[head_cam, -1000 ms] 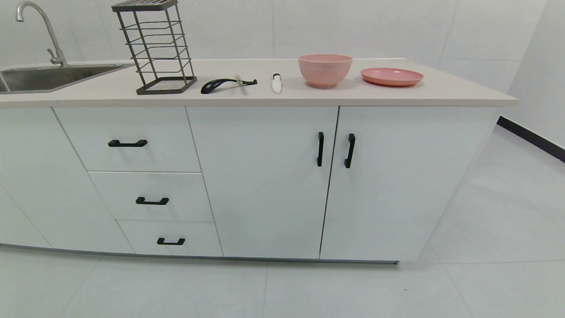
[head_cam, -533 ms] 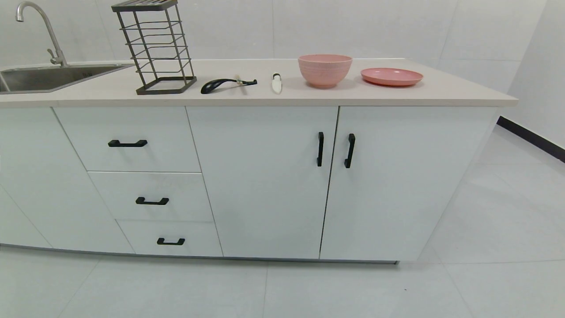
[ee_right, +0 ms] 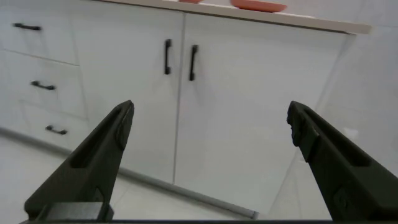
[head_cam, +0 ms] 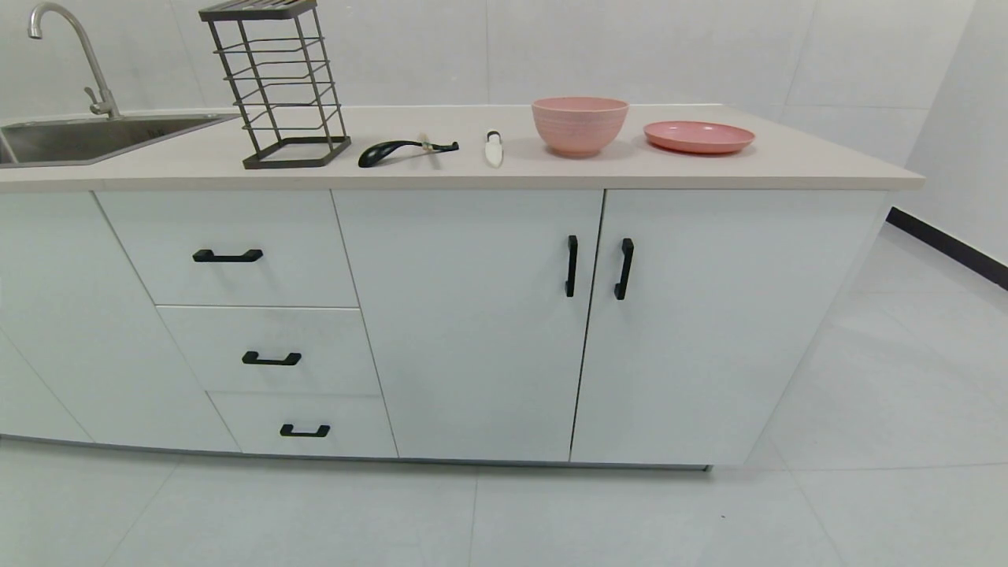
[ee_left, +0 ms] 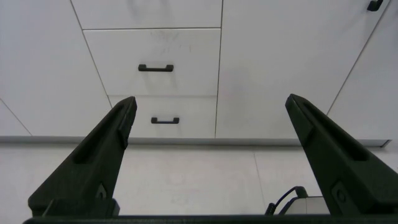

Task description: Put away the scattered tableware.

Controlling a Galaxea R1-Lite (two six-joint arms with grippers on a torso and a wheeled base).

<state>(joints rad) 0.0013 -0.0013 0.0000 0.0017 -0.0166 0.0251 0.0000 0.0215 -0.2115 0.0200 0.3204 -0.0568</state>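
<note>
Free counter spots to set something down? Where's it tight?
Widest bare patch: counter right of the plate, to the end. Also the front strip before the sink. Tight: rack, spoon, white utensil and bowl sit close together mid-counter.

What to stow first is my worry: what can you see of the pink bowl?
The pink bowl is deep and round, with faint rings around its outer wall and a matte, plastic-like look. It stands upright on the countertop, between the white utensil and the pink plate, touching neither. Its inside is mostly hidden.

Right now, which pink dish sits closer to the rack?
The deep pink bowl; the flat pink plate lies farther from the wire rack, beyond the bowl.
</note>
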